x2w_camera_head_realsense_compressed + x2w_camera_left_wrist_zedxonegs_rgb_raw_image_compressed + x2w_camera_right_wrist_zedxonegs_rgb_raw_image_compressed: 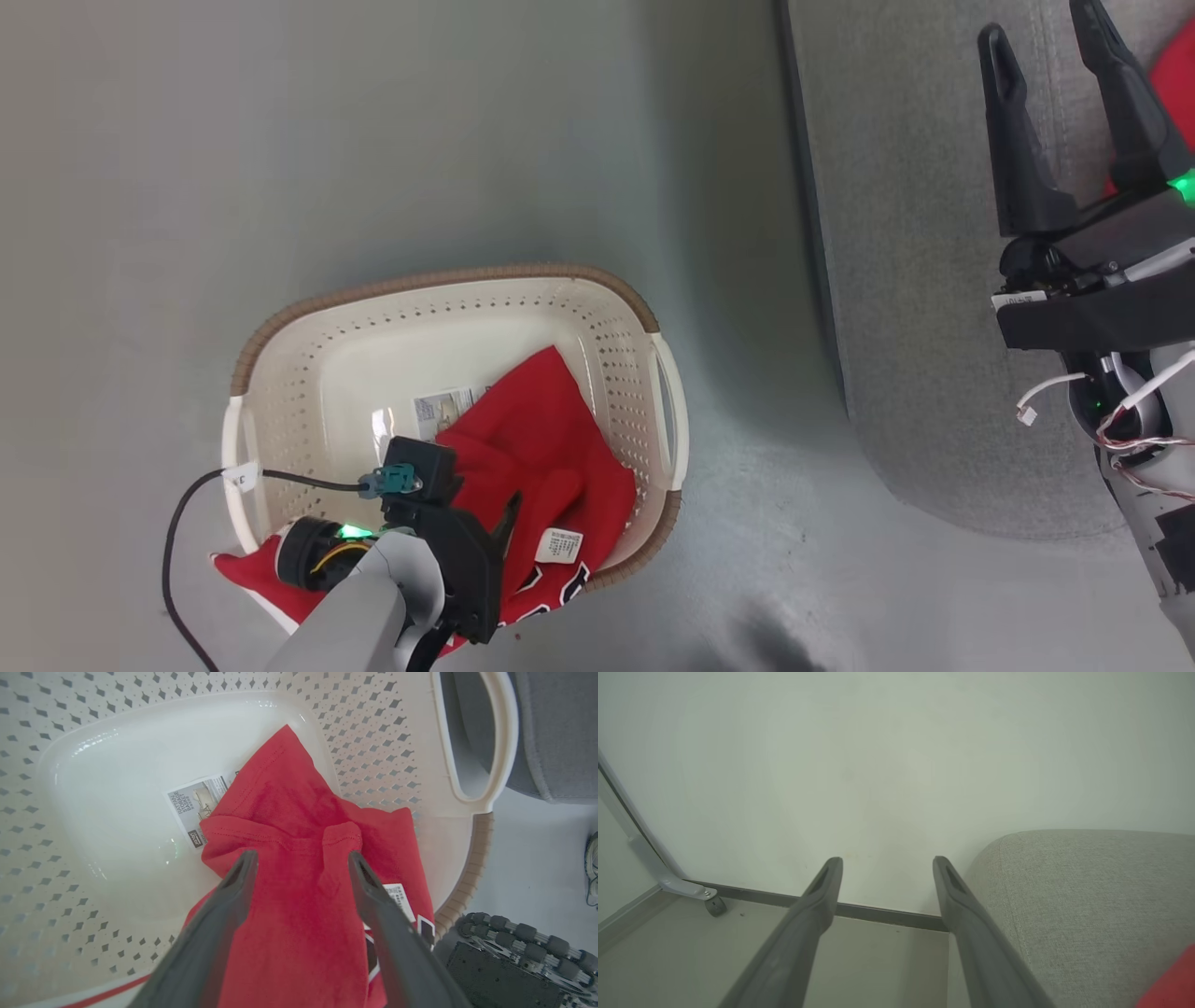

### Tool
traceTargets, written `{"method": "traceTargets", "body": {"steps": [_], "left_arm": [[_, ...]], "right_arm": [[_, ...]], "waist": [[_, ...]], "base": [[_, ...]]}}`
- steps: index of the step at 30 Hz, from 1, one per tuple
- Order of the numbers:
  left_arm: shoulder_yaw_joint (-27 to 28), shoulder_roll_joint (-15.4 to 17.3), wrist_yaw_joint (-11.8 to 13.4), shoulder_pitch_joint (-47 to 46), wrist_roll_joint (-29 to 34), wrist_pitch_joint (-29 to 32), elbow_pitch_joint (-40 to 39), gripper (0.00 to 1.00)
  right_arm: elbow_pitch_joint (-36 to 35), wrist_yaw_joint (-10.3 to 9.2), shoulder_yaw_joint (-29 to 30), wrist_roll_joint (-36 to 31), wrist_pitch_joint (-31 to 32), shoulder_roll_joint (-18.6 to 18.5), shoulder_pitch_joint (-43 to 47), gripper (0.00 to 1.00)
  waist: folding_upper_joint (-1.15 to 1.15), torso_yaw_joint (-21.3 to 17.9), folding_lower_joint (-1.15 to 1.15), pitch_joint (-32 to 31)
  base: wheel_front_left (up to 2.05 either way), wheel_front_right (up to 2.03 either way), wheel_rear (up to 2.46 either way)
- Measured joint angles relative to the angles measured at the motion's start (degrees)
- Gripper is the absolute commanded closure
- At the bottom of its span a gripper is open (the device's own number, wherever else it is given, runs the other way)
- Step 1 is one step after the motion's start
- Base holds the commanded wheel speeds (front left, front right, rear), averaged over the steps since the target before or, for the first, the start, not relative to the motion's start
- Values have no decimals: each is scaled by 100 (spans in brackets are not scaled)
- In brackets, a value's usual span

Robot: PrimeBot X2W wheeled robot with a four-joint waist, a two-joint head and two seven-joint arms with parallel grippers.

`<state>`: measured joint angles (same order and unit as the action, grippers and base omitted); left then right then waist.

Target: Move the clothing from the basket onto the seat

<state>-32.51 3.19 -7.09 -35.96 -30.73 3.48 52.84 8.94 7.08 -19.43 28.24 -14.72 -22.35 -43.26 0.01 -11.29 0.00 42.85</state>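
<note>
The cream basket [308, 364] with a brown rim stands on the floor. Red clothing [541, 439] lies crumpled in its near right part, and one piece hangs over the near rim. My left gripper [502, 525] reaches down into the basket. In the left wrist view my left gripper [302, 856] is open, its fingers straddling a raised fold of the clothing [299, 812] with nothing pinched. My right gripper [1041, 28] is open and empty above the grey seat [915, 280]. A red garment [1178, 75] lies on the seat behind it, also a corner of the garment [1174, 982].
A paper label [194, 805] lies on the basket's bare floor [117, 788]. The seat's rounded corner [1087, 896] meets a pale wall, with a castor leg [710, 904] at the left. My wheeled base [514, 961] sits just outside the basket's near corner.
</note>
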Motion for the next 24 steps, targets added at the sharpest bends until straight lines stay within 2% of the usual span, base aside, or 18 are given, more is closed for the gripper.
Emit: {"method": "traceTargets", "body": {"steps": [15, 24], "left_arm": [[-332, -7, -4, -279, -63, 99, 443, 0], [-560, -7, -4, -279, -159, 148, 504, 0]], "right_arm": [[183, 0, -193, 48, 0, 105, -251, 0], [269, 0, -261, 57, 0, 149, -312, 0]], "waist": [[0, -299, 0, 515], [0, -386, 0, 560]], "base": [[0, 0, 0], [0, 0, 0]]}}
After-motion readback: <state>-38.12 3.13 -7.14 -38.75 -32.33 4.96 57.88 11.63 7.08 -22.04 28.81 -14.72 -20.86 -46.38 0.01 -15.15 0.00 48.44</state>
